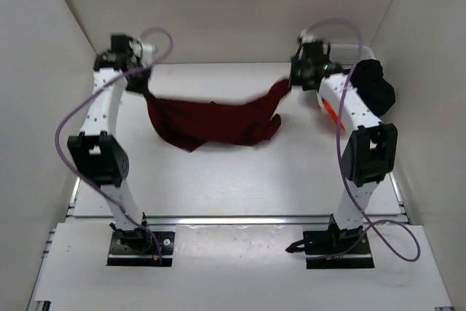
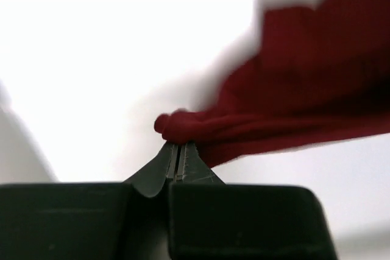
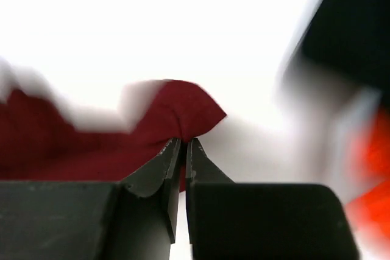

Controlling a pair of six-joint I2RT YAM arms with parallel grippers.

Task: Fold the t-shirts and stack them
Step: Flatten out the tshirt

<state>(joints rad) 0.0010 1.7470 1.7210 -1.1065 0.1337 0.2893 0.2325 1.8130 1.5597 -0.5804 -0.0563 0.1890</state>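
The maroon t-shirt (image 1: 211, 121) is stretched between both grippers, and its middle sags onto the table. My left gripper (image 1: 143, 89) is shut on the shirt's left end, where the wrist view shows bunched cloth (image 2: 189, 125) pinched at the tips of the gripper (image 2: 178, 144). On the right end, my right gripper (image 1: 290, 84) is shut on a corner of the maroon t-shirt (image 3: 183, 111), which sits between the tips of that gripper (image 3: 184, 141). The black t-shirt (image 1: 375, 85) and a strip of the orange t-shirt (image 1: 329, 111) lie at the far right behind the right arm.
A white mesh basket (image 1: 357, 54) stands at the back right and holds the black and orange shirts. White walls close in the table on the left, back and right. The right arm's upper link stands in front of the basket.
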